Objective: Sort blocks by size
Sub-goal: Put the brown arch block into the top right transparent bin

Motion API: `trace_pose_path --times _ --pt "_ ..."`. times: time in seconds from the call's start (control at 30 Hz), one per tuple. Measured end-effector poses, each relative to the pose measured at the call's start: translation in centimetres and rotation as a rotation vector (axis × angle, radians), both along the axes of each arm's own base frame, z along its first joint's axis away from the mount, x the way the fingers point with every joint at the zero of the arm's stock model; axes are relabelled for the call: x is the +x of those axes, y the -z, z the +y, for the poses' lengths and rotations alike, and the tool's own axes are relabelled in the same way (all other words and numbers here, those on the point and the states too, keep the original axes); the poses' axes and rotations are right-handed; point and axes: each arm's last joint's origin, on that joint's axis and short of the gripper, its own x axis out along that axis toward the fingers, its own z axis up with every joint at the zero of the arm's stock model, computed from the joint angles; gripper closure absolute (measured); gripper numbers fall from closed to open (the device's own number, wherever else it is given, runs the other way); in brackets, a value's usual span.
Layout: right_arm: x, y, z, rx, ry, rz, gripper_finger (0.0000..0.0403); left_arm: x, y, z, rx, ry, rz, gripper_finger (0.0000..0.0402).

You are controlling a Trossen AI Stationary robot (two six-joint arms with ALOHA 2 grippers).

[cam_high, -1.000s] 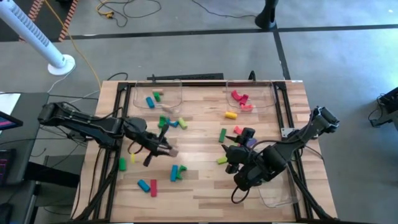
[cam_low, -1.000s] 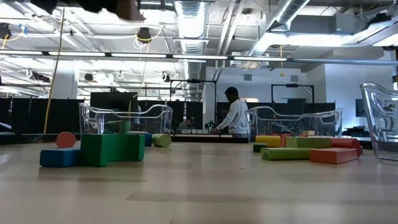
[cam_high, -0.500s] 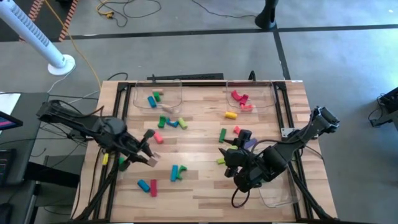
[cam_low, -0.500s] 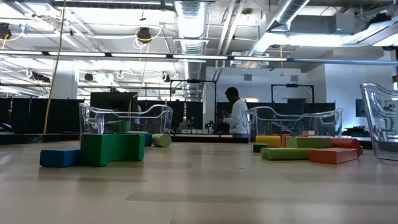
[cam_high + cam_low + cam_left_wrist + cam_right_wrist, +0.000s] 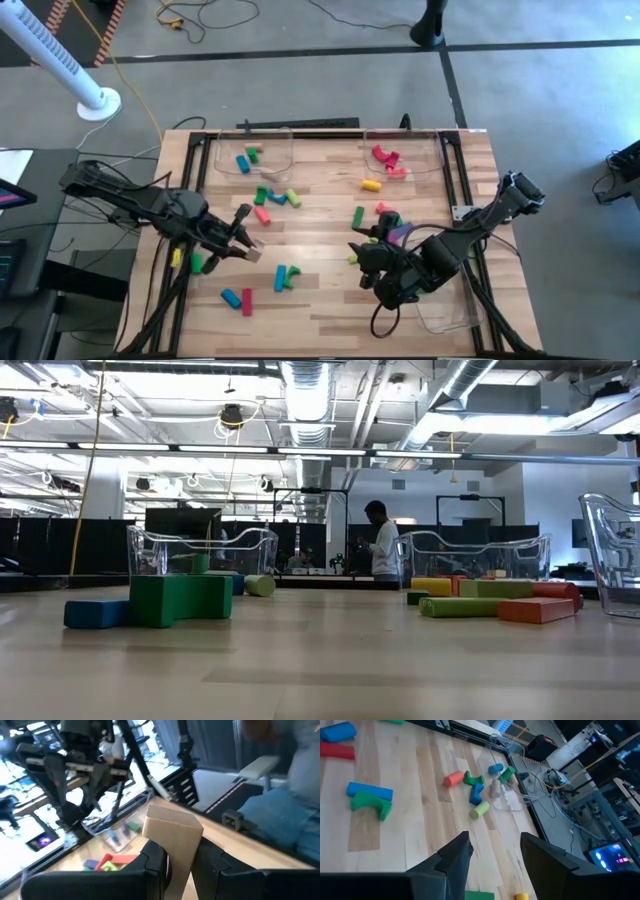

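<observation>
Coloured blocks lie scattered on the wooden table (image 5: pixel 320 300): a green and blue cluster (image 5: pixel 275 196), a pink block (image 5: pixel 262 215), a blue and green pair (image 5: pixel 285 277), and a yellow block (image 5: pixel 371 184). At the table's left, my left gripper (image 5: pixel 245 248) is shut on a tan block (image 5: pixel 172 832) above the wood. My right gripper (image 5: pixel 362 250) hangs open over the table's right half with nothing between its fingers (image 5: pixel 455 857); a green block (image 5: pixel 357 258) lies right by it and a purple block (image 5: pixel 400 235) shows beside the arm. Neither gripper shows in the low view. My left gripper pinches the tan block by two opposite sides (image 5: pixel 170 855) between its two fingers. The fingers come nearly level from the table's left. The block's free end (image 5: pixel 172 820) sticks out beyond the fingertips, and the block is lifted clear of the table.
Clear trays stand at the far left (image 5: pixel 252 150) with a blue and a green block, at the far right (image 5: pixel 405 150) with pink and red blocks, and at the near right (image 5: pixel 445 315). Blue (image 5: pixel 231 296) and red (image 5: pixel 247 301) blocks lie near the front. A person stands far behind the table (image 5: pixel 382 550).
My left gripper, still shut on the tan block, has drawn back toward the table's left edge and risen a little. The block has gone with it, clear of the table.
</observation>
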Motion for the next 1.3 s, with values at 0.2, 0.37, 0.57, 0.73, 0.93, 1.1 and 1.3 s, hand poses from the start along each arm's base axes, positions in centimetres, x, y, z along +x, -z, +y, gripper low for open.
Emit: trace_pose_path --times 0.2,0.37,0.57,0.73,0.93,1.1,1.3 --pt "0.6 -0.2 -0.3 0.000 -0.014 -0.003 0.0192 2.2 0.5 0.5 0.043 -0.063 -0.043 0.0345" --pt "1.4 0.3 -1.1 -0.020 -0.016 -0.008 0.0193 3.9 0.6 1.3 0.047 -0.074 -0.108 0.0345" --pt "2.8 2.9 -2.7 -0.026 -0.061 0.046 0.0204 5.5 1.2 2.8 0.011 -0.057 -0.105 0.0345" --pt "3.4 4.5 -4.4 -0.001 -0.057 0.082 0.0212 6.0 1.6 3.8 -0.004 -0.047 -0.087 0.0345" --pt "4.6 5.4 -6.2 0.005 -0.097 0.078 0.0213 6.0 0.9 4.7 -0.037 -0.012 -0.148 0.0345" --pt "4.9 5.3 -8.3 0.032 -0.133 0.037 0.0214 5.9 0.7 5.0 -0.053 0.012 -0.160 0.0345" --pt "3.9 5.4 -10.6 0.073 -0.224 -0.041 0.0214 5.9 0.5 5.1 -0.054 0.040 -0.181 0.0345"
